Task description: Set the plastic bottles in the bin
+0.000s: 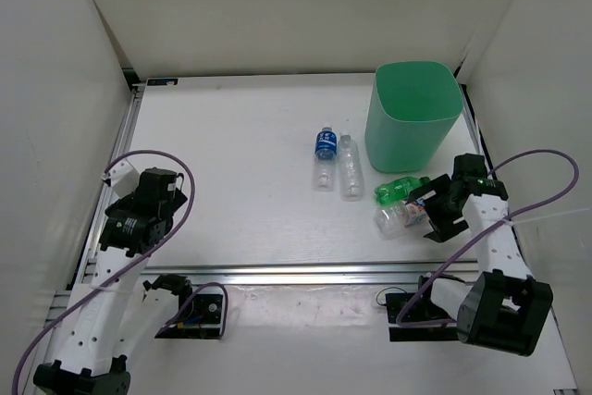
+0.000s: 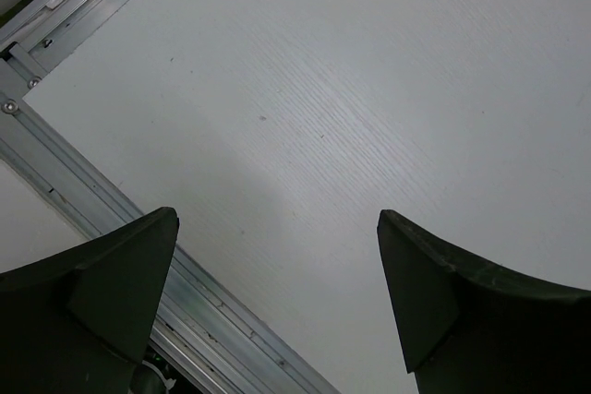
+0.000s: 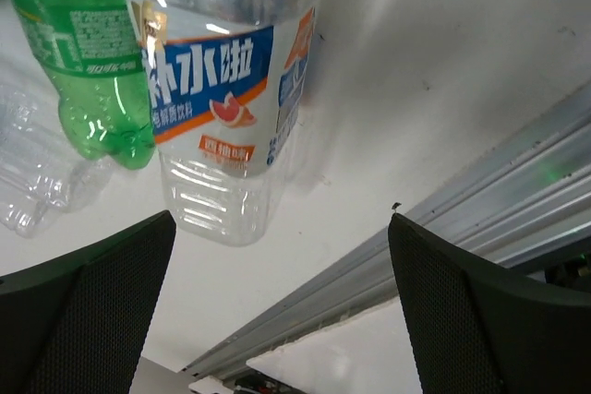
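Note:
The mint-green bin [image 1: 413,113] stands upright at the back right. Two plastic bottles lie side by side in the middle, one with a blue label [image 1: 324,156] and one plain clear [image 1: 350,166]. A green bottle [image 1: 400,189] and a clear bottle with a white-blue-orange label [image 1: 396,218] lie in front of the bin. My right gripper [image 1: 427,213] is open just right of the labelled bottle [image 3: 222,89], whose base lies ahead of the fingertips and outside them; the green bottle [image 3: 88,53] lies beside it. My left gripper [image 1: 153,215] hangs open over bare table [image 2: 305,117] at the front left.
An aluminium rail [image 1: 305,273] runs along the table's front edge and shows close under both grippers [image 3: 443,228] [image 2: 102,228]. White walls enclose the table on three sides. The arm bases sit below the rail, and purple cables reach across it to the grippers.

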`<state>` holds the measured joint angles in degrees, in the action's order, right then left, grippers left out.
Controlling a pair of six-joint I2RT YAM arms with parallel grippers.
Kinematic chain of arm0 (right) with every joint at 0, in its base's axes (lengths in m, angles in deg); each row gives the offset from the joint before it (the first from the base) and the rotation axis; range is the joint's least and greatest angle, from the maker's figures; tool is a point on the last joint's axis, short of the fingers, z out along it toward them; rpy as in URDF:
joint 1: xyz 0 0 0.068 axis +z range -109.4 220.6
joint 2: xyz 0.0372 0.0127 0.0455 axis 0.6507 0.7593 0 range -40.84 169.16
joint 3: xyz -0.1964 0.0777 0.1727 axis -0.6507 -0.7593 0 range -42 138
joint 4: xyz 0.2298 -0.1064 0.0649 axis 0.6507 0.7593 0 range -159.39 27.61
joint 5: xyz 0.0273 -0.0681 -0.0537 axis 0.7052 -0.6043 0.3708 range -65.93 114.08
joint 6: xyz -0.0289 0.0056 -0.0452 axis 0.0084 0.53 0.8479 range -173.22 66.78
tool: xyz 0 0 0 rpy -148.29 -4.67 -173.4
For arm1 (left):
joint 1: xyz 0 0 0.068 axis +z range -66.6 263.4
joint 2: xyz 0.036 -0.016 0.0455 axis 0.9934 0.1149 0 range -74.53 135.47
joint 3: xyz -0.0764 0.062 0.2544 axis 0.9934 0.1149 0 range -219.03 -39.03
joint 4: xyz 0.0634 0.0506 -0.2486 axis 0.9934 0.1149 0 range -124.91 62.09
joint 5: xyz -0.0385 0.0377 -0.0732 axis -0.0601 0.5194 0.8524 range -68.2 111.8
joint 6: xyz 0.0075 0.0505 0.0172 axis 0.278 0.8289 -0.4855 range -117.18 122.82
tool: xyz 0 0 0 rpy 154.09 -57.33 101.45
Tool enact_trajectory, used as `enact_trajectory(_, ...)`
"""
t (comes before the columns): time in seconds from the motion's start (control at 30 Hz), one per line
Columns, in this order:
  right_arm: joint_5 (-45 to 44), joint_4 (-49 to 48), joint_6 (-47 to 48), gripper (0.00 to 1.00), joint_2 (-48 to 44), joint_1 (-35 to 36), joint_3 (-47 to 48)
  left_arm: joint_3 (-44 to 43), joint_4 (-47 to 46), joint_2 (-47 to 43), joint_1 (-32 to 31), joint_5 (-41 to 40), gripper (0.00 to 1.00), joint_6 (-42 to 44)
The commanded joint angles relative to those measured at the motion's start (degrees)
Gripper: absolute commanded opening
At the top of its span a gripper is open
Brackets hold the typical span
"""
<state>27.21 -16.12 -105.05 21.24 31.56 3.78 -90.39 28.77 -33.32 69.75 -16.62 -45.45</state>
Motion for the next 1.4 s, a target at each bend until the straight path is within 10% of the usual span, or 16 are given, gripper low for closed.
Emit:
enact_trajectory(0.0, 0.6, -5.8, 1.7, 0.99, 1.6, -0.9, -2.4, 0.1, -1.3, 0.5, -0.1, 0.6, 1.0, 1.5)
enact_trajectory(0.83, 4.1, -16.7, 2.4, 0.95, 19.4, -4.8, -1.3, 0.1, -2.0, 5.0, -0.1, 0.7, 1.0, 2.6)
enact_trajectory(1.03, 0.3, -9.0, 2.4, 0.65, 13.8, -4.8, -2.4, 0.7, -2.0, 6.8, -0.1, 0.2, 1.0, 2.0)
enact_trajectory(1.37, 6.3, 7.9, -0.3, 0.57, -13.4, -4.1, 15.3, 0.7, -3.3, 10.5, -0.1, -0.3, 1.0, 2.1)
